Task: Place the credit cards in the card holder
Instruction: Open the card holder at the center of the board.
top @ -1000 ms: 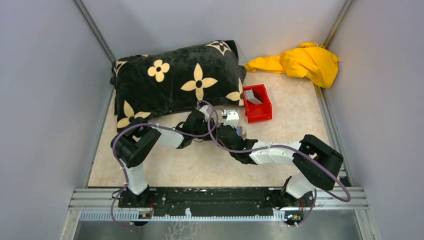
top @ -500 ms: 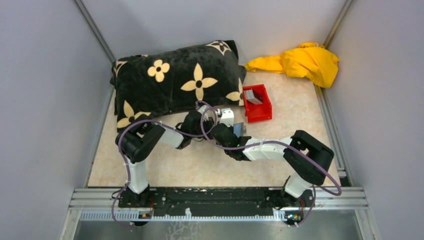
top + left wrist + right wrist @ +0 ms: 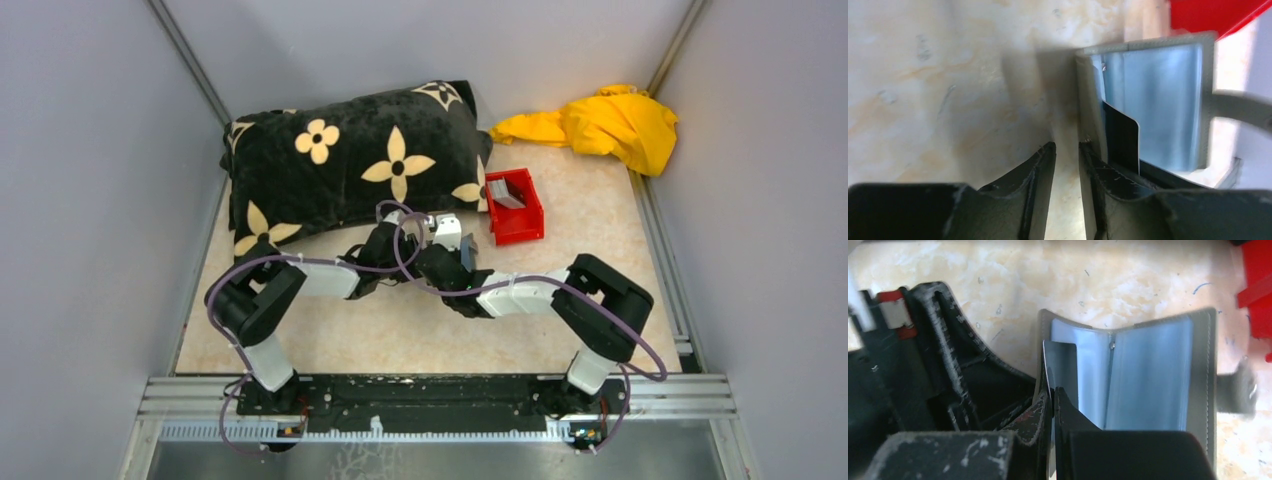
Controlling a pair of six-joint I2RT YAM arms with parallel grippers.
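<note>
Middle of the surface [image 3: 400,335], nearest: two pincers meeting. Right pincer [image 3: 1053,393] squeezed together on one dark credit card [image 3: 1062,362], long axis along the fingers, flat against a blue sleeve. Left pincer [image 3: 1066,147] narrowly apart, gripping nothing, just left of the one card holder [image 3: 1158,375]: spread open like a book, fold parallel to the card. Farther right, one red bin [image 3: 520,228] holding grey cards [image 3: 505,192], count unclear. Farthest: one flowered pillow [image 3: 350,160], one yellow cloth [image 3: 600,125].
</note>
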